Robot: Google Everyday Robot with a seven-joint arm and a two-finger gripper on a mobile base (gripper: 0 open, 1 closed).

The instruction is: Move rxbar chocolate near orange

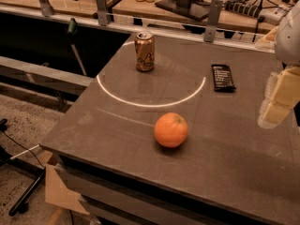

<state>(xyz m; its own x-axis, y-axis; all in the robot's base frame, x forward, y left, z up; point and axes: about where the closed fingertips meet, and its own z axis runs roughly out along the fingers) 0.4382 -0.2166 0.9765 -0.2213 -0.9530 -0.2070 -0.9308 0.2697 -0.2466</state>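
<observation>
The rxbar chocolate (pixel 222 77) is a flat black wrapper bar lying on the grey table (pixel 117 125), at the back right. The orange (pixel 171 130) sits near the table's front middle, well apart from the bar. My gripper (pixel 277 100) is at the right edge of the view, pale and blocky, raised to the right of the bar and not touching it.
A gold-brown drink can (pixel 145 51) stands upright at the back left of the table. A bright ring of reflected light crosses the tabletop. A glass barrier with metal posts (pixel 212 20) runs behind the table. The table's left and front edges drop to the floor.
</observation>
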